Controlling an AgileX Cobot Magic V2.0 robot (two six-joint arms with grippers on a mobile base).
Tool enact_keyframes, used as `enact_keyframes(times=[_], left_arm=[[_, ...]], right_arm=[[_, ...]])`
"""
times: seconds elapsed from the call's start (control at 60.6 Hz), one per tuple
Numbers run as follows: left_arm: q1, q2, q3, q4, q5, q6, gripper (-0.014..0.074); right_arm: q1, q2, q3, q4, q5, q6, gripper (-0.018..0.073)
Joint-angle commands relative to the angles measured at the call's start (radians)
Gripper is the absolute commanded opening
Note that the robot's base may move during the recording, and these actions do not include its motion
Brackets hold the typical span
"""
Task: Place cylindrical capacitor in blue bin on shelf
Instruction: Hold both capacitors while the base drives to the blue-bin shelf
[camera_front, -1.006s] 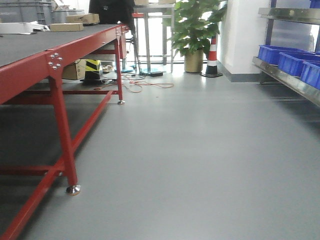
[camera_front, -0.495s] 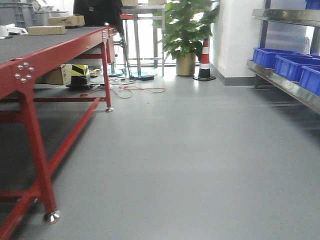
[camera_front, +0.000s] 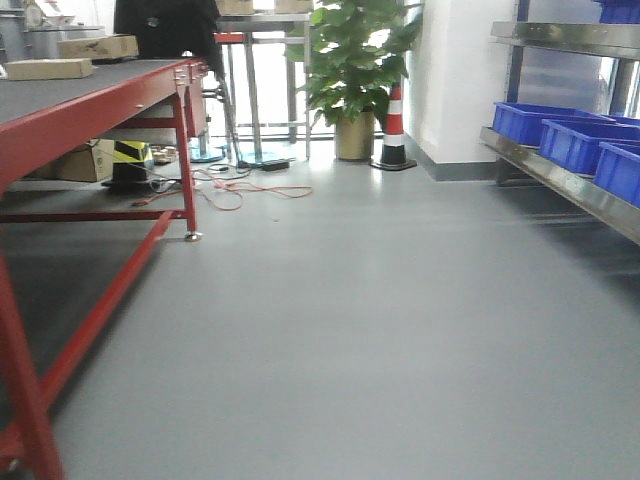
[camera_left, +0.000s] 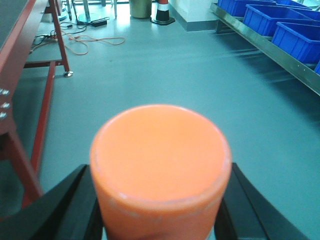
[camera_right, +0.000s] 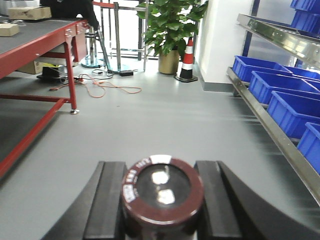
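Observation:
In the right wrist view the cylindrical capacitor (camera_right: 162, 192), maroon with a dark shiny top and light markings on its rim, stands between the black fingers (camera_right: 111, 200) of my right gripper (camera_right: 161, 200), which is shut on it. My left gripper (camera_left: 160, 205) is shut on a large orange cylinder (camera_left: 160, 160). The steel shelf (camera_front: 560, 182) runs along the right wall and carries blue bins (camera_front: 578, 142). The shelf (camera_right: 272, 132) and its blue bins (camera_right: 282, 85) lie ahead and to the right of the capacitor. The shelf (camera_left: 265, 47) also shows in the left wrist view.
A red-framed table (camera_front: 95, 95) with cardboard boxes (camera_front: 48, 68) stands on the left, its leg (camera_front: 187, 170) on the grey floor. Orange cables (camera_front: 235, 188) lie beyond it. A potted plant (camera_front: 350, 70) and a striped cone (camera_front: 393, 125) stand at the far end.
The front view has moved forward: the table has slid left, its near leg has partly left the frame, and the shelf with bins has shifted left in the frame.

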Motion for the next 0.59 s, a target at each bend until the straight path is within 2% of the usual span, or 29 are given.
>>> enact_keyframes(times=[0.0, 0.577], left_arm=[[-0.007, -0.003, -0.001, -0.004, -0.029, 0.001, -0.0111], [-0.007, -0.003, -0.001, -0.004, -0.029, 0.001, -0.0111]], right_arm=[[0.0, -0.004, 0.001, -0.003, -0.022, -0.002, -0.013], [0.0, -0.004, 0.001, -0.003, -0.022, -0.002, -0.013]])
